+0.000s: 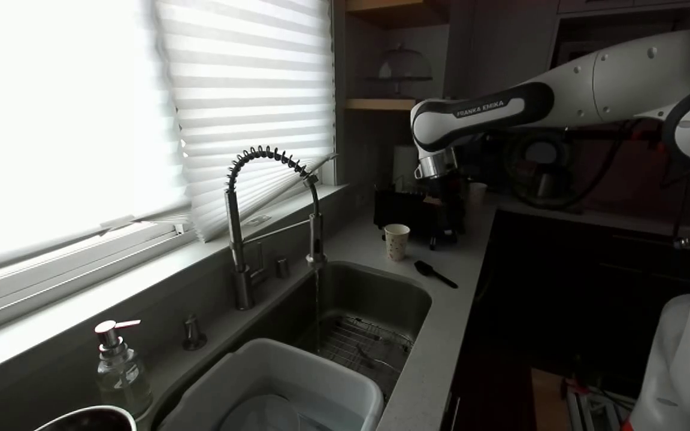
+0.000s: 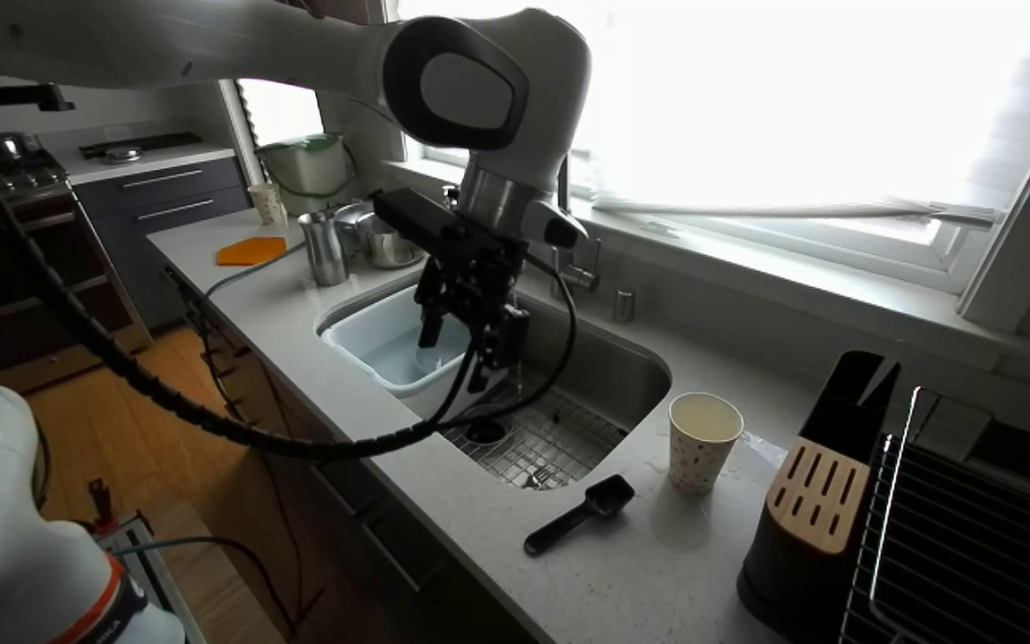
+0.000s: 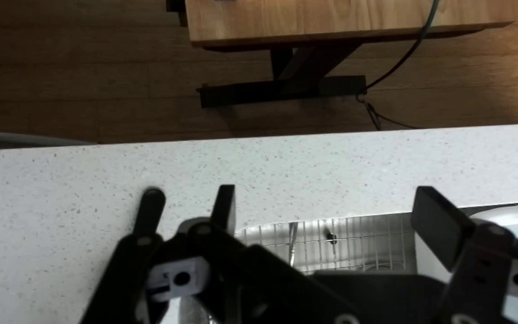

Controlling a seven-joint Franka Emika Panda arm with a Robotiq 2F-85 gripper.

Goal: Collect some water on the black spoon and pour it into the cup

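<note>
Gripper [image 3: 328, 210] spread, we'd pinch the likely light, stiff black spoon [image 2: 584, 513] by its handle [image 2: 558, 528], eight o'clock in an exterior view.

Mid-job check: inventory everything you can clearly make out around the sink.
black spoon: 1, black, on counter
cup: 1, cream with speckles, upright near black spoon
second cup: 1, pale, speckled, counter's far end
sink: 1, steel, in counter
wire grid: 1, metallic, on sink floor
basin: 1, pale, in sink
faucet: 1, metallic and black, behind sink
water: 1 stream, clear, below faucet; more in basin
soap bottle: 1, clear, beside sink
slotted block: 1, black and tan, near cup
wire rack: 1, dark, beside slotted block
pitcher: 1, steel, on counter
pots: count unclear, steel, beside pitcher
flat piece: 1, orange, near pitcher
robot arm: 1, white, above counter
jaws: 1 pair, black, open and empty, above counter and sink
</note>
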